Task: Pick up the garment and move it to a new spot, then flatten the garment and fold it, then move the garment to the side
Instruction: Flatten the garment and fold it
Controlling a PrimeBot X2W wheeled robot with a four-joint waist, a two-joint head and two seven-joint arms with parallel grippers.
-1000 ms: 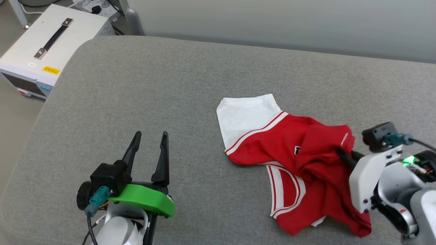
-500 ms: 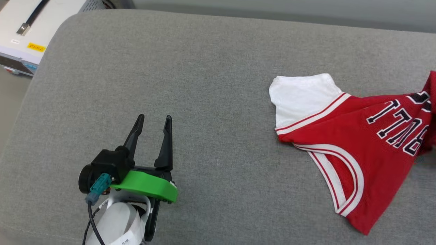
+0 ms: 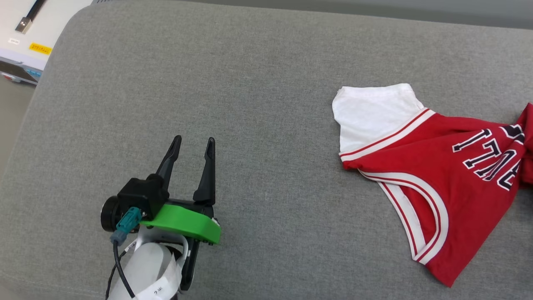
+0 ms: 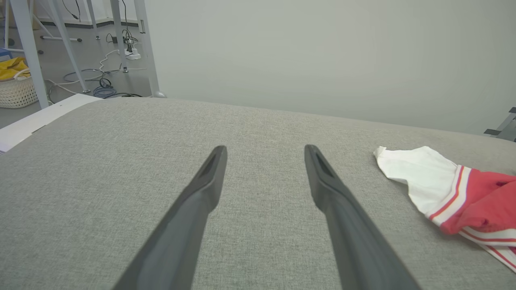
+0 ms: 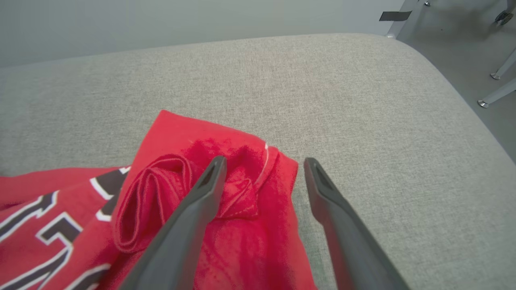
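Observation:
The garment [image 3: 433,171] lies on the grey cushion [image 3: 233,83] at the right of the head view: a white sleeve toward the middle, a red body with black white-outlined letters running off the right edge. In the right wrist view my right gripper [image 5: 265,159] stands open just over a bunched red fold of the garment [image 5: 242,197], its left finger resting over the fabric and nothing pinched. My left gripper [image 3: 194,138] is open at the lower left, well apart from the garment. The left wrist view has that gripper [image 4: 265,148] over bare cushion, the white sleeve [image 4: 415,173] to its right.
A white box [image 3: 21,37] with a black handle sits beyond the cushion's far left corner. The cushion's rounded right edge [image 5: 455,92] drops to the floor. Metal legs [image 4: 24,48], cables and a basket [image 4: 14,88] stand past the cushion's back left.
My right gripper, shut on the red fabric a second ago, pulled the garment rightward so its letters show, then opened and let go. The head camera has shifted; my left gripper moved a little.

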